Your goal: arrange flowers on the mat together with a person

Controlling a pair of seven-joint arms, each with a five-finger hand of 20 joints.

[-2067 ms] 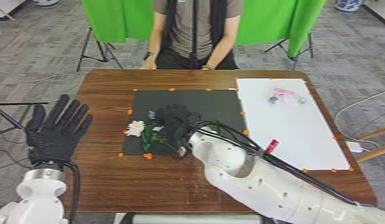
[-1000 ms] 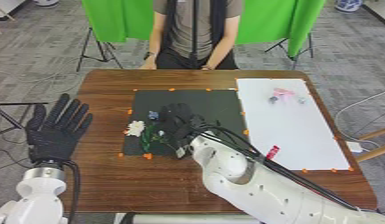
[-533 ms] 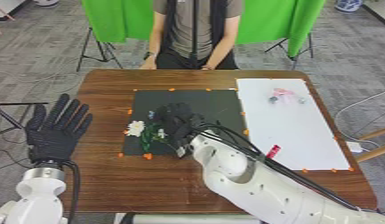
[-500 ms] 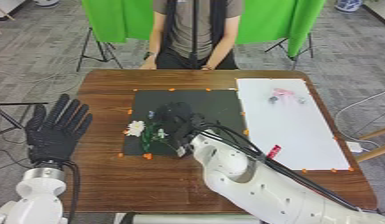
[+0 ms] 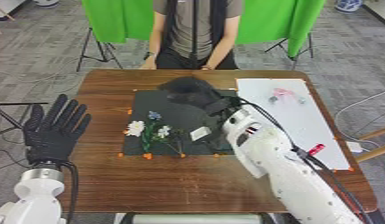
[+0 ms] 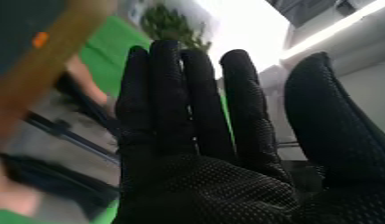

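Observation:
My right hand (image 5: 193, 92) is over the far part of the dark mat (image 5: 184, 112), past the flowers. In the right wrist view the right hand (image 6: 206, 170) is open, fingers straight and thumb apart, holding nothing. On the mat's left part lie a white flower (image 5: 135, 128), a blue flower (image 5: 154, 115) and a smaller white flower (image 5: 164, 132), their green stems toward the near edge. The pale rectangular piece (image 5: 200, 133) to their right is the camera on my right wrist. My left hand (image 5: 53, 131) is open beside the table's left edge, away from the flowers.
A white sheet (image 5: 291, 127) covers the table's right side, with a small pink item (image 5: 282, 93) near its far end. Beside my right forearm is a red tag (image 5: 316, 149). Across the table (image 5: 171, 187) a person's hands (image 5: 206, 66) rest at the far edge.
My right hand has moved away from the flowers, toward the far edge of the mat, uncovering the stems. The left hand is nearly unmoved.

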